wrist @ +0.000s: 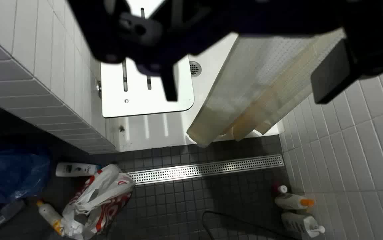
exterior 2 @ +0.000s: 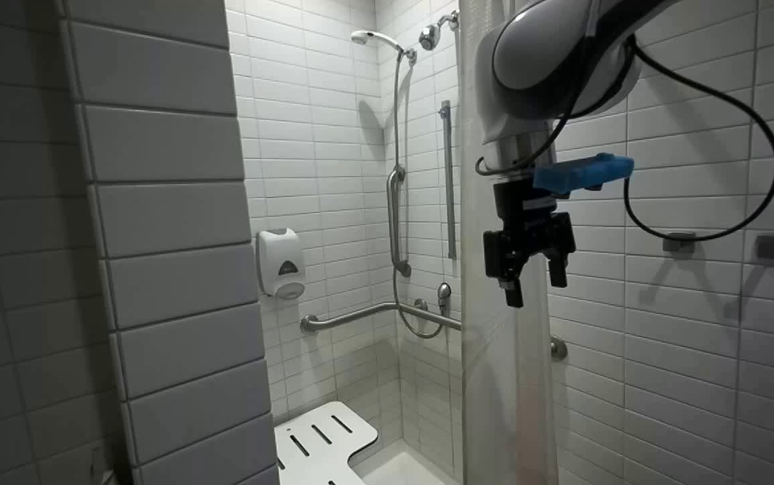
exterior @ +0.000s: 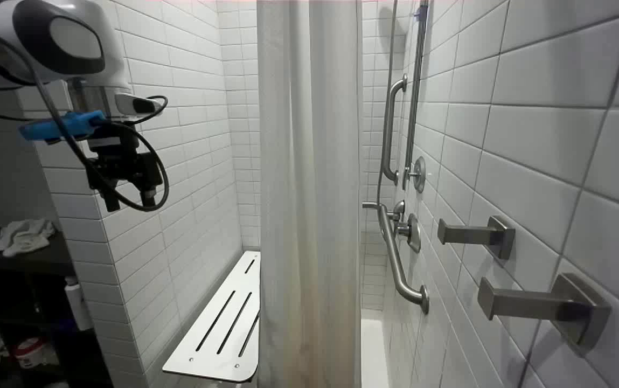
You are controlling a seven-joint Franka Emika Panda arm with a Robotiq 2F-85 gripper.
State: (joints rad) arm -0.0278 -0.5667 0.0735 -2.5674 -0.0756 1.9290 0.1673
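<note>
“Wrist view: how do we find the hand (wrist: 248, 86)?”

“Spread wide and gripping nothing. Beyond its fingers (wrist: 169, 81) we see the curtain (wrist: 238, 90), gathered in folds beside the slotted seat (wrist: 144, 103), its hem at the white curb (wrist: 154, 140). Curtain and seat look nearest to the hand; which is closer we cannot tell.”

“And what escapes us there?”

“Dark parts of the hand cover the curtain's upper length and much of the seat. A crumpled bag (wrist: 111, 181) hides whatever it may contain.”

“What do we gather in an exterior view, the hand (exterior: 130, 202) in front of a tiled wall (exterior: 190, 161)?”

“Fingers apart, touching nothing that we can see. So no grip is made, though the curtain (exterior: 309, 188) is bunched, the seat showing past its edge. Whether more is left to do with it, we cannot judge.”

“Hidden bits?”

“A cable loop (exterior: 166, 182) crosses the fingertips, the curtain screens part of the seat, and its own top and bottom run out of frame.”

“And in an exterior view where the hand (exterior 2: 536, 286) overlaps the curtain?”

“We see the fingers wide apart here too, with no gauge of the distance to the folds. The arm (exterior 2: 541, 54) masks the upper curtain, and the tiled wall (exterior 2: 184, 303) cuts off part of the seat.”
</note>
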